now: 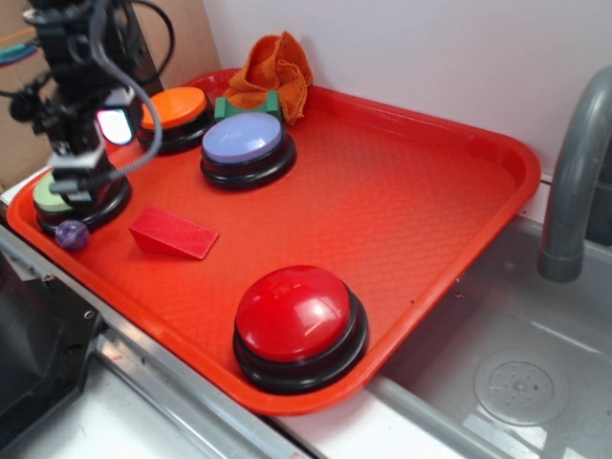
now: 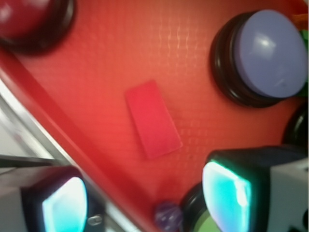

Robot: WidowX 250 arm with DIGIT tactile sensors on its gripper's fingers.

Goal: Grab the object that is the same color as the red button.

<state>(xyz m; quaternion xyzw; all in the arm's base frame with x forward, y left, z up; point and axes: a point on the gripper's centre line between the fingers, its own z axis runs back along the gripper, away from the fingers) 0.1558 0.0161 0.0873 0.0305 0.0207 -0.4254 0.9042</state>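
Observation:
The small red wedge block (image 1: 174,233) lies flat on the red tray (image 1: 430,191), left of centre; in the wrist view it (image 2: 153,119) sits ahead of the fingers. The big glossy red button (image 1: 295,316) on its black base stands at the tray's front edge and shows at the top left of the wrist view (image 2: 24,17). My gripper (image 1: 91,167) hangs above the tray's left edge, over the green button, to the left of and above the wedge. In the wrist view the gripper (image 2: 145,200) is open, with nothing between its lit fingers.
A lilac button (image 1: 244,142), an orange button (image 1: 174,107) and a green button (image 1: 53,199) stand at the back left. A purple ball (image 1: 72,234) lies beside the green button. An orange cloth (image 1: 277,72) and green block (image 1: 229,107) are at the back. A sink (image 1: 516,382) with a faucet (image 1: 574,172) is to the right.

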